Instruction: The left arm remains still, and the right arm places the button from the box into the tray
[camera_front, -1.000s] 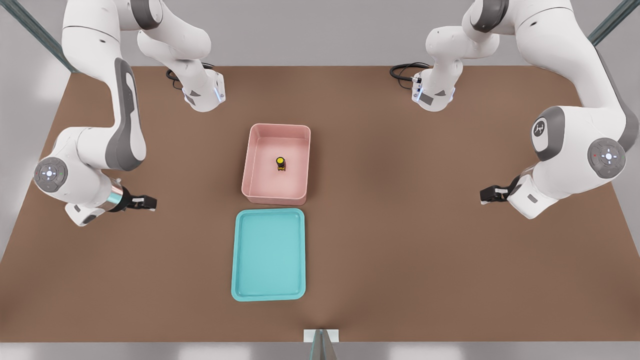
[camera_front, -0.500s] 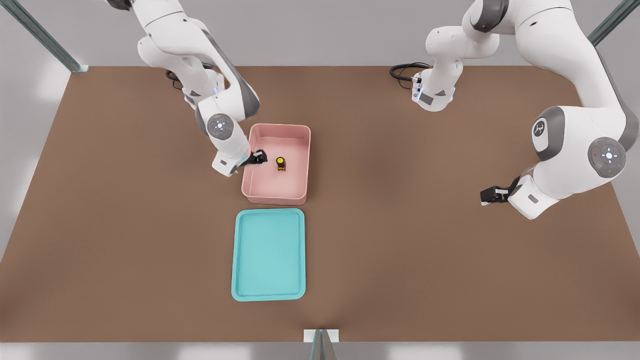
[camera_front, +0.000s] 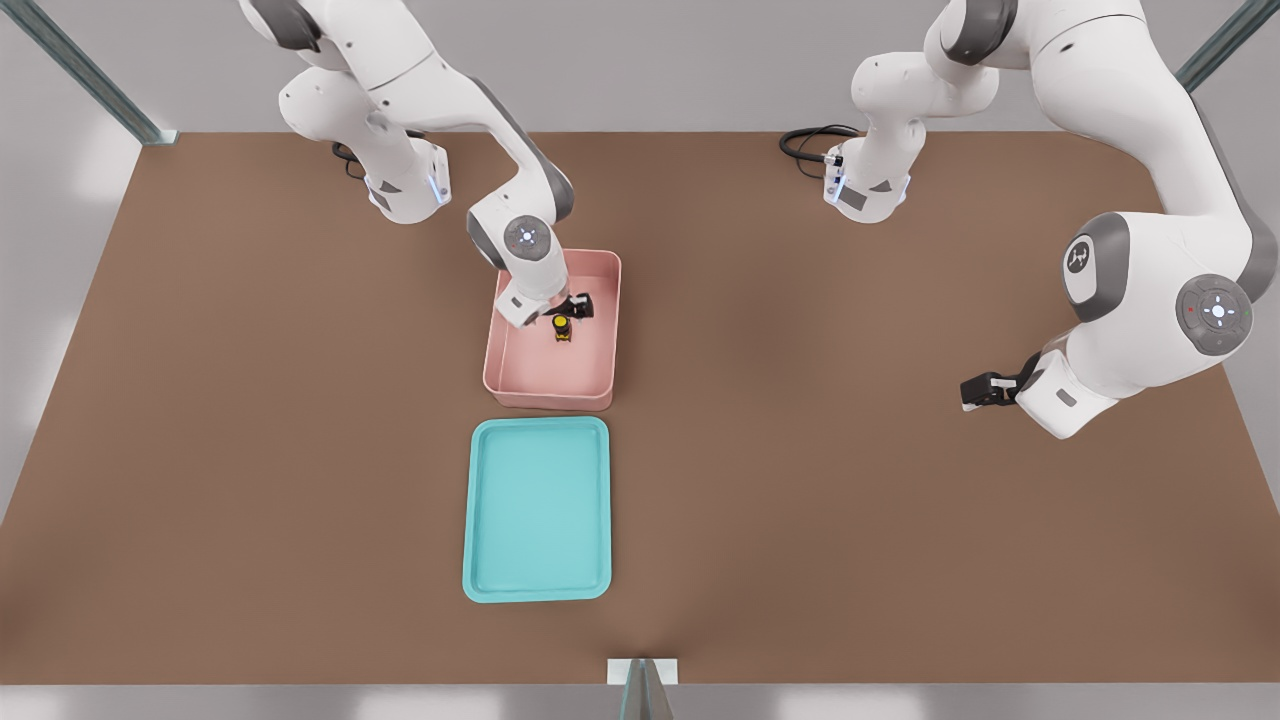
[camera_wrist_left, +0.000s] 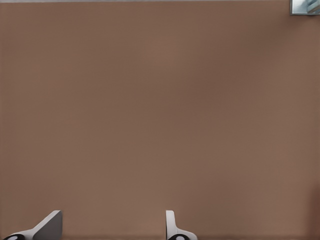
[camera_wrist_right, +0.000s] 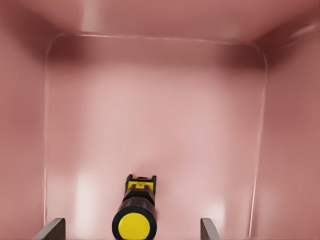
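Observation:
The button (camera_front: 562, 328) has a round yellow top on a dark base and stands on the floor of the pink box (camera_front: 548, 398), a little behind the middle. My gripper (camera_front: 578, 306) hangs over the box, just behind the button in the front view. In the right wrist view the button (camera_wrist_right: 135, 220) sits between the two grey fingertips (camera_wrist_right: 51, 229), which stand wide apart, so the gripper (camera_wrist_right: 130, 231) is open and holds nothing. The pink box's floor (camera_wrist_right: 150, 17) fills most of that view. The turquoise tray (camera_front: 537, 508) lies in front of the box with nothing in it.
The brown table (camera_front: 850, 520) carries only the box and the tray. Both arm bases (camera_front: 405, 185) stand at the table's back edge, with a black cable (camera_front: 810, 140) beside the other one. The parked arm (camera_front: 1130, 330) hangs over the front view's right side.
The right arm has swung from the table's left side in the front view to the box. Its gripper passed over the box's left wall and now hangs just behind the button.

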